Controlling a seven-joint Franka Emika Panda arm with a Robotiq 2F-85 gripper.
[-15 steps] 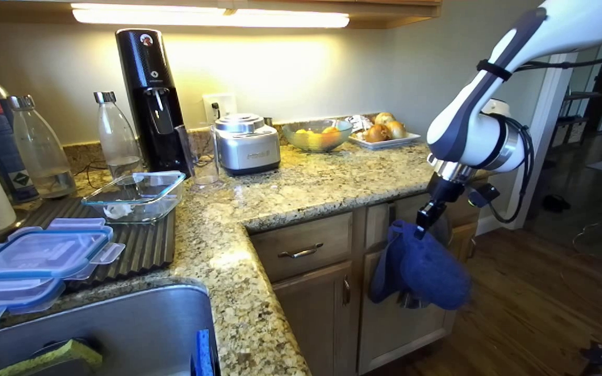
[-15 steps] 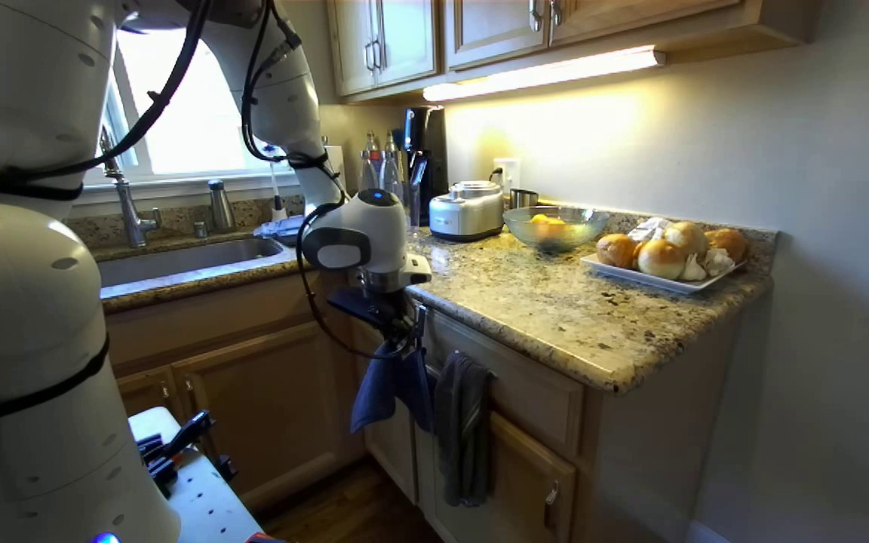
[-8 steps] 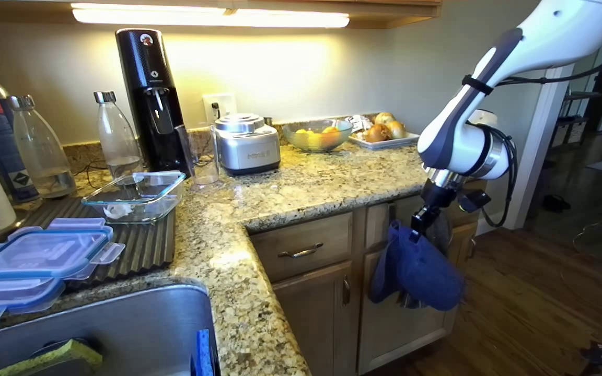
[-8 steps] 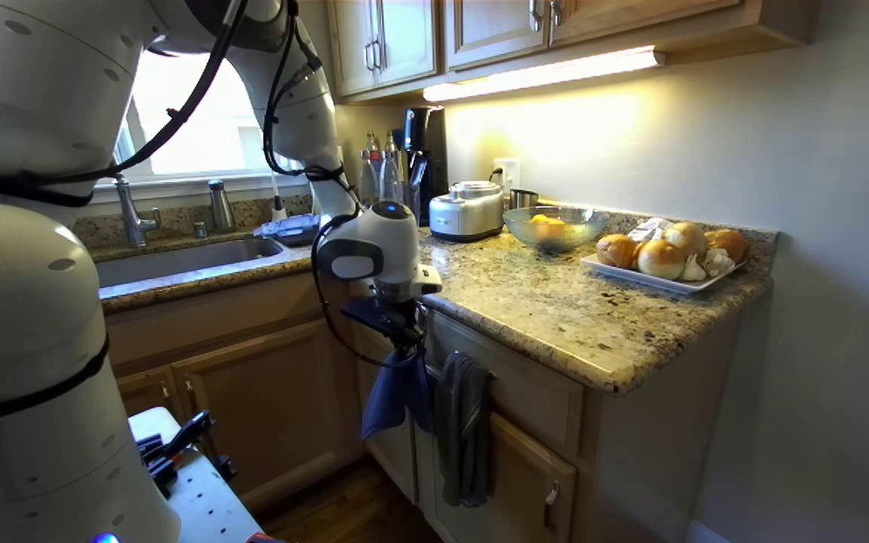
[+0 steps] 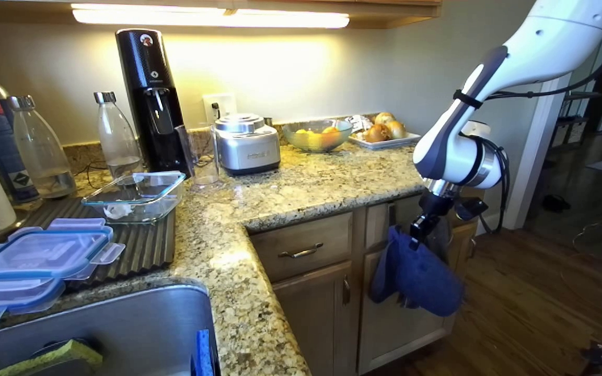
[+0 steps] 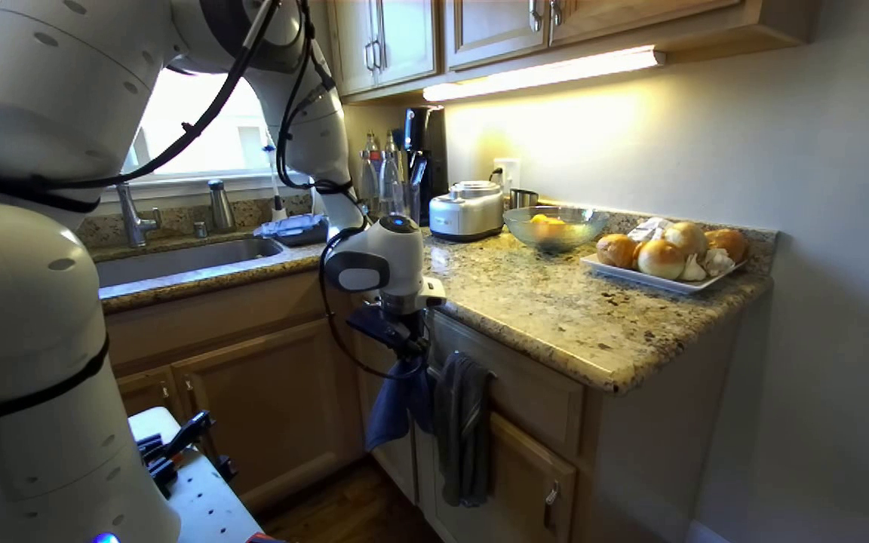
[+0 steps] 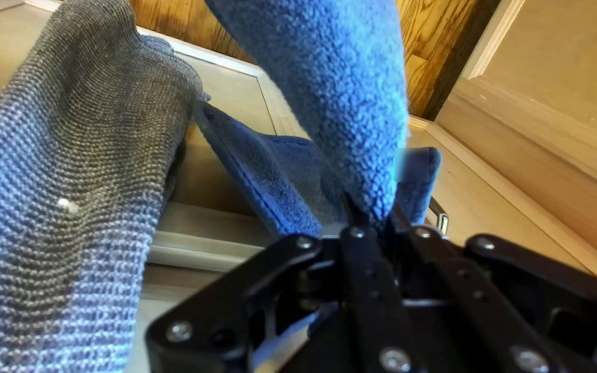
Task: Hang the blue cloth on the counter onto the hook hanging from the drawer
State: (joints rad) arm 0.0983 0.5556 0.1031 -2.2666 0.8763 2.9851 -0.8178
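Note:
The blue cloth hangs from my gripper in front of the cabinet, below the counter. It also shows in an exterior view. In the wrist view my gripper is shut on a bunched fold of the blue cloth; another part of the cloth hangs behind the fingers, against the cabinet. The drawer lies under the counter edge. A dark narrow strip, possibly the hook, runs down the drawer front just above the cloth. Its lower end is hidden, so I cannot tell whether the cloth touches it.
A grey towel hangs on the drawer front close beside the blue cloth; it fills the left of the wrist view. A drawer handle sits nearby. A fruit bowl and an onion plate stand on the counter.
My gripper has moved closer to the drawer and lower, carrying the blue cloth with it. It is still shut on the cloth. The grey towel has not moved.

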